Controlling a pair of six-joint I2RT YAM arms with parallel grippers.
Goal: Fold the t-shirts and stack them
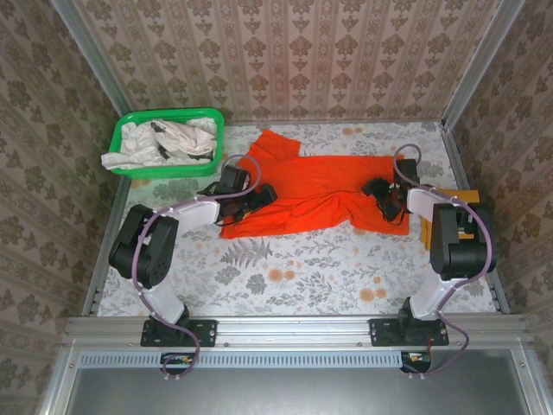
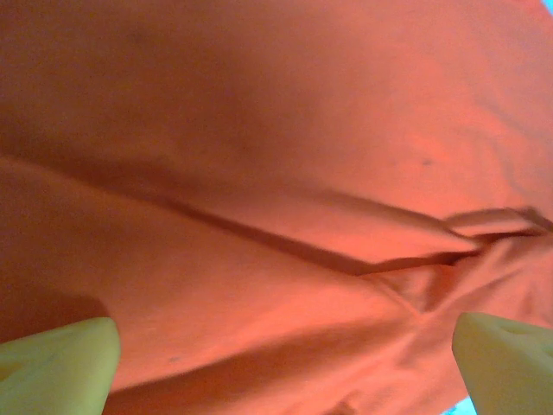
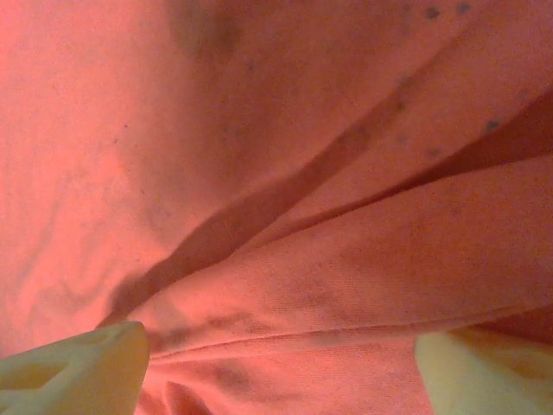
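The bright orange-red t-shirt (image 1: 324, 190) lies spread across the middle of the table, creased, with a sleeve pointing to the back. My left gripper (image 1: 259, 198) rests low on its left part, and its pale fingers (image 2: 56, 363) stand wide apart, open, over a long fold of the orange-red t-shirt (image 2: 276, 173). On the shirt's right part sits my right gripper (image 1: 386, 199), also open, its fingers (image 3: 73, 370) straddling a hem ridge of the cloth (image 3: 328, 285). Off-white t-shirts (image 1: 160, 143) lie crumpled in the basket. A mustard yellow piece (image 1: 469, 199) shows beside the right arm.
The green plastic basket (image 1: 212, 115) stands at the back left corner. Patterned walls and metal frame posts close in the table on three sides. The floral tablecloth (image 1: 294, 268) is bare in front of the shirt, between it and the arm bases.
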